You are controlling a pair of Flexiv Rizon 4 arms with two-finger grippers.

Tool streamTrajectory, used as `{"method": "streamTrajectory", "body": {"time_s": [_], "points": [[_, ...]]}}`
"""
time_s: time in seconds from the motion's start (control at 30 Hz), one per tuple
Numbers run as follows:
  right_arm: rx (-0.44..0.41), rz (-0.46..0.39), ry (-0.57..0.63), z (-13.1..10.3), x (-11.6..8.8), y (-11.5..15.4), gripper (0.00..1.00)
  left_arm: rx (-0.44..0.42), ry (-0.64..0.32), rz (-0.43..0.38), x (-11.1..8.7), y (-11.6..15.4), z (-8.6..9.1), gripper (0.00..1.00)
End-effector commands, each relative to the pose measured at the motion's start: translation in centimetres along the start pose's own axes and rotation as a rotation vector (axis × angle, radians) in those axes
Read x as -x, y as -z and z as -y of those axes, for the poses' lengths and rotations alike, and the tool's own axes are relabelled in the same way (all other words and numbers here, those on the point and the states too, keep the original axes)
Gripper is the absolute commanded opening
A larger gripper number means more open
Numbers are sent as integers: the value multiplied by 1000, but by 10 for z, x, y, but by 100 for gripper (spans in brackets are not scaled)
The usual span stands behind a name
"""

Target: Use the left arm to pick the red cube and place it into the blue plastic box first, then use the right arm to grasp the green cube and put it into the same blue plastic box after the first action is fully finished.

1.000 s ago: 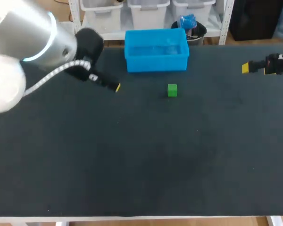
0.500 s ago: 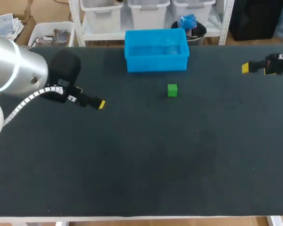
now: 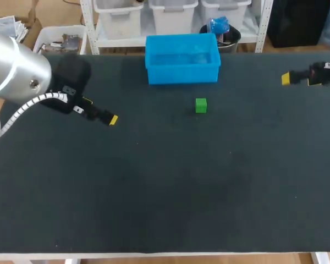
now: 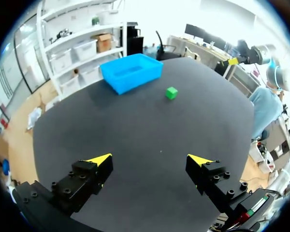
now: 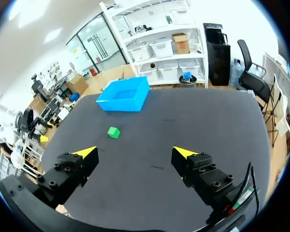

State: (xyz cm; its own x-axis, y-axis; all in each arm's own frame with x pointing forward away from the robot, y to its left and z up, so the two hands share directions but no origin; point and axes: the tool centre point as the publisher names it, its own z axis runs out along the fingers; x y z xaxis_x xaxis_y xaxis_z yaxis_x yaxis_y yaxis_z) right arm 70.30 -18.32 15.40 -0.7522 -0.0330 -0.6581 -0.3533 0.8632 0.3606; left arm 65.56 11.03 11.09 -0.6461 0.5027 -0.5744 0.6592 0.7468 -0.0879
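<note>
The green cube sits on the dark table, a little in front of the blue plastic box at the back middle. No red cube shows in any view. My left gripper hangs open and holds nothing over the table's left part, well left of the cube. In the left wrist view the gripper has the cube and box far ahead. My right gripper stays at the far right; its wrist view shows it open, with the cube and box ahead.
The wide dark tabletop stretches in front of the cube and box, with nothing else lying on it. Its front edge runs along the near side.
My left arm has drawn back from beside the box toward the left side, its gripper moving left and slightly nearer. The right arm, the cube and the box have stayed put.
</note>
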Motion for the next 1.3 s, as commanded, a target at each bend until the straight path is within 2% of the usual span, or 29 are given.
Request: {"method": "streamTrajectory", "body": {"time_s": [0.03, 0.33, 0.5, 0.63, 0.77, 1.3], "points": [[-60, -62, 30, -10, 15, -4, 100, 8, 2, -8, 2, -1, 1, 100], [-306, -199, 80, -53, 29, -34, 100, 8, 2, -8, 2, -1, 1, 100], [-385, -232, 66, -75, 27, -55, 100, 8, 2, -8, 2, -1, 1, 100], [-439, -264, 33, -83, 25, -68, 100, 8, 2, -8, 2, -1, 1, 100], [-434, -307, 13, -86, 23, -79, 100, 8, 2, -8, 2, -1, 1, 100], [-421, -303, 11, -86, 23, -80, 100, 8, 2, -8, 2, -1, 1, 100]]}}
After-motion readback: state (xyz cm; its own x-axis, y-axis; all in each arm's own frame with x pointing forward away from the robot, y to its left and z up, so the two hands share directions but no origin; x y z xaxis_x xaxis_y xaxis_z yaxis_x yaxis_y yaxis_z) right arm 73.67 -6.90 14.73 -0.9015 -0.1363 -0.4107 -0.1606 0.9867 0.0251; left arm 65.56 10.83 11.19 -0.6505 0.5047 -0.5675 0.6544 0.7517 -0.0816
